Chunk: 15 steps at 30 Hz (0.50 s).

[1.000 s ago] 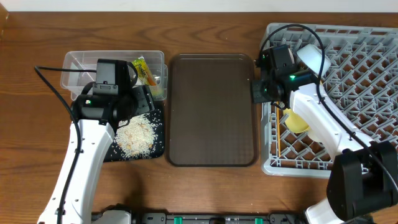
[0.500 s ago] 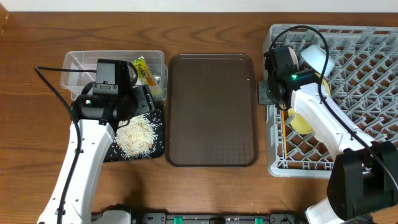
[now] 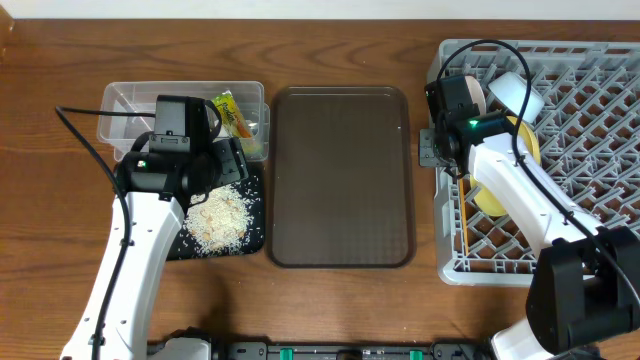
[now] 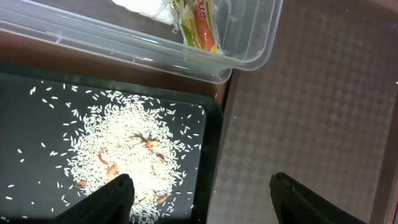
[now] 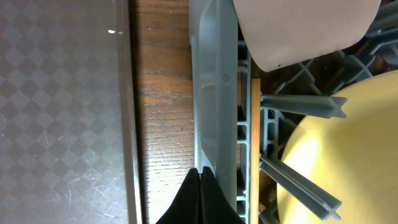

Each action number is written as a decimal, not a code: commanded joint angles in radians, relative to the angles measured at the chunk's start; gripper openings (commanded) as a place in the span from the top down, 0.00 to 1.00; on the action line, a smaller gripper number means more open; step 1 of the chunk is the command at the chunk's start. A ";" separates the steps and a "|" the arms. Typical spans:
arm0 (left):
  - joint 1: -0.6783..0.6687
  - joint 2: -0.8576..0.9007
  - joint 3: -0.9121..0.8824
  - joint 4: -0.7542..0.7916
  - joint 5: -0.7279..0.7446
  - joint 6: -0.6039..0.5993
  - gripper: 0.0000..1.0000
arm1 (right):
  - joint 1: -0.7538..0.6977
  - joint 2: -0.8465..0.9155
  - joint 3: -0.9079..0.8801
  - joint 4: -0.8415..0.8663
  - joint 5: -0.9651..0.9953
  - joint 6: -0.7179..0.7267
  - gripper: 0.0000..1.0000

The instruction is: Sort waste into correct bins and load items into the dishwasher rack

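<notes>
The grey dishwasher rack (image 3: 600, 120) stands at the right and holds a yellow plate (image 3: 490, 195), a white bowl (image 3: 512, 92) and wooden chopsticks (image 3: 464, 215). My right gripper (image 3: 432, 150) is shut, its tip (image 5: 200, 177) against the outside of the rack's left wall (image 5: 214, 93). A chopstick (image 5: 255, 137), the plate (image 5: 336, 162) and the bowl (image 5: 298, 31) lie just inside. My left gripper (image 4: 202, 196) is open and empty above the black tray's right edge (image 4: 211, 149). Rice scraps (image 4: 130, 149) lie in that tray. The clear tub (image 4: 124, 53) holds the wrapper (image 4: 198, 18) and tissue (image 4: 146, 7).
The brown serving tray (image 3: 340, 175) lies between the bins and the rack, with a strip of bare wood (image 5: 165, 93) between it and the rack wall. The clear tub (image 3: 130, 100) sits behind the black tray (image 3: 255, 215) at the left.
The rack has slid to the right, away from the brown tray, with my shut right gripper against its left wall. The left arm has not moved.
</notes>
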 commanded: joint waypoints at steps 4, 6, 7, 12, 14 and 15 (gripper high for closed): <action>0.004 -0.007 -0.002 -0.006 -0.005 -0.005 0.27 | -0.027 -0.029 -0.003 0.017 -0.076 -0.061 0.97; 0.004 -0.007 -0.002 -0.006 -0.005 -0.005 0.27 | -0.026 -0.053 -0.003 0.047 -0.226 -0.152 0.96; 0.004 -0.007 -0.002 -0.006 -0.005 -0.005 0.27 | -0.026 -0.063 -0.003 0.063 -0.281 -0.170 0.96; 0.004 -0.007 -0.002 -0.006 -0.005 -0.005 0.27 | 0.013 -0.068 -0.003 0.085 -0.357 -0.171 0.98; 0.004 -0.007 -0.002 -0.006 -0.005 -0.005 0.27 | 0.042 -0.050 -0.003 0.081 -0.330 -0.170 0.98; 0.004 -0.007 -0.002 -0.006 -0.005 -0.005 0.27 | 0.058 -0.038 -0.003 0.080 -0.306 -0.169 0.99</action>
